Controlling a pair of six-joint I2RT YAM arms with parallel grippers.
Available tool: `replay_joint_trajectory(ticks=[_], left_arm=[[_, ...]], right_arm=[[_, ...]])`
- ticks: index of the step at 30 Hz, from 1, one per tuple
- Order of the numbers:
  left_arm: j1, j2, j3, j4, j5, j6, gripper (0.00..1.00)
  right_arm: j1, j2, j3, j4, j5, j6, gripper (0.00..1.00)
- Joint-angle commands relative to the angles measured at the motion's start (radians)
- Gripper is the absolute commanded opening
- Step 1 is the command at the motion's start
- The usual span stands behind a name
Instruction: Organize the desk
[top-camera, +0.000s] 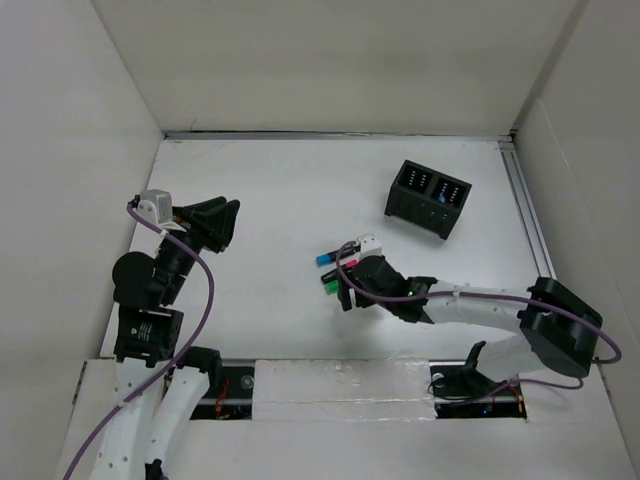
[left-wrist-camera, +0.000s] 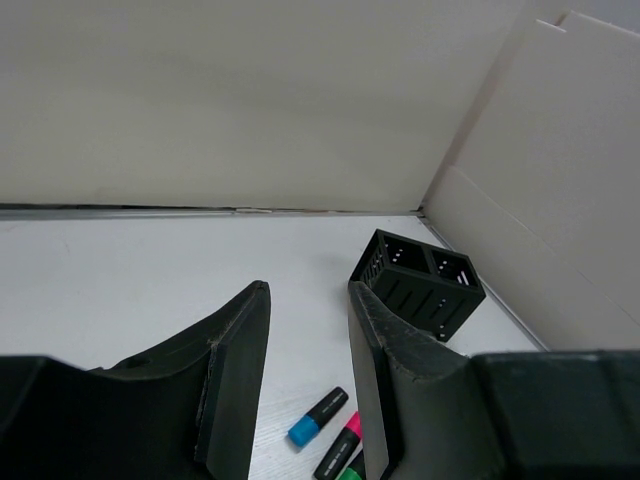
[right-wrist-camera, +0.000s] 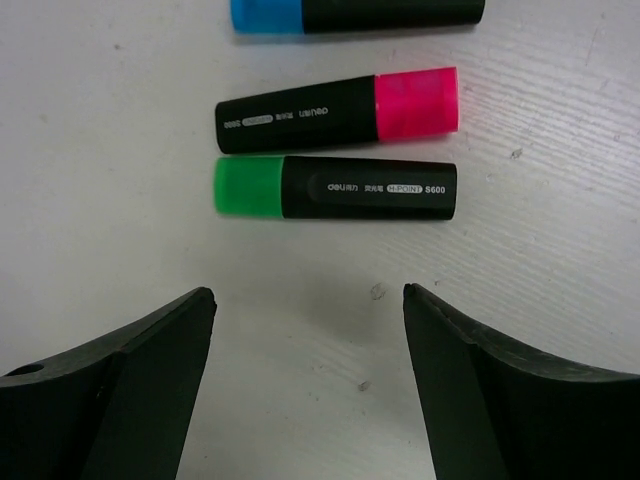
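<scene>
Top external view shows the desk, a big white top with white walls around it. On the left, the left gripper hangs above the desk. Its fingers are a little way apart and hold nothing. In the middle, three markers lie side by side: a blue marker, a pink marker and a green marker. The pink and green ones lie very close together. The right gripper hangs just over them, its fingers spread wide and empty, and the green marker is the nearest one. Further right and toward the back stands the black box with two holes in its top, well apart from the markers. I think the job now is to pick up the green marker. The fingers line up with its two ends, and it looks too long for that. So the wrist should turn, and the fingers should close across the thin way. One finger must then slip into the small gap beside the pink marker, so it should go down slowly and straight.
</scene>
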Motion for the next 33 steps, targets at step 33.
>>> replay_joint_trajectory(ticks=[33], left_arm=[[0.004,0.006,0.000,0.043,0.006,0.011,0.33]], right_arm=[[-0.087,0.338,0.154,0.094,0.097,-0.055,0.57]])
